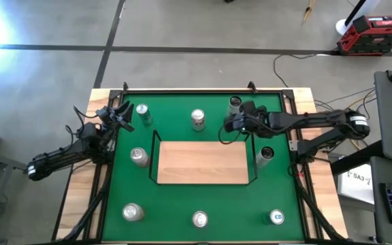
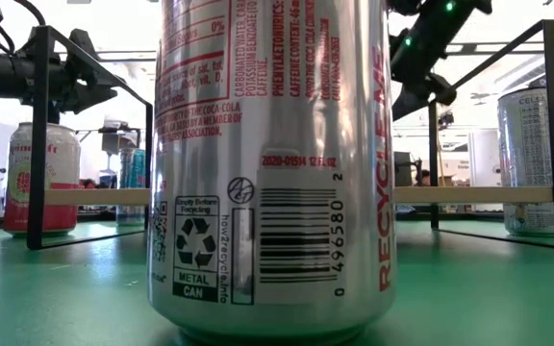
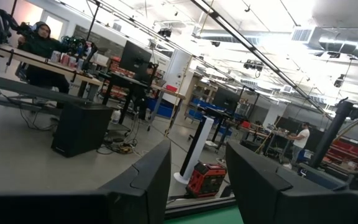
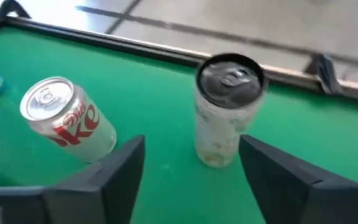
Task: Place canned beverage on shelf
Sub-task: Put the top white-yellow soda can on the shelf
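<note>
The shelf (image 1: 199, 163), a light-wood board with a thin black wire rail, lies in the middle of the green table. My right gripper (image 1: 231, 126) hovers open just past its far right corner, with nothing between its fingers. Ahead of the fingers a slim white can with a dark top (image 4: 227, 111) stands on its base on the felt, and a silver Diet Coke can (image 4: 68, 119) stands beside it. My left gripper (image 1: 120, 116) is part open at the far left, raised and pointing out over the room.
More cans stand around the shelf: far left (image 1: 142, 113), left (image 1: 139, 156), right (image 1: 265, 155) and three along the near edge (image 1: 133, 212) (image 1: 200, 219) (image 1: 276, 217). The near-middle can (image 2: 272, 163) fills the low view. A black frame (image 1: 203, 90) edges the table.
</note>
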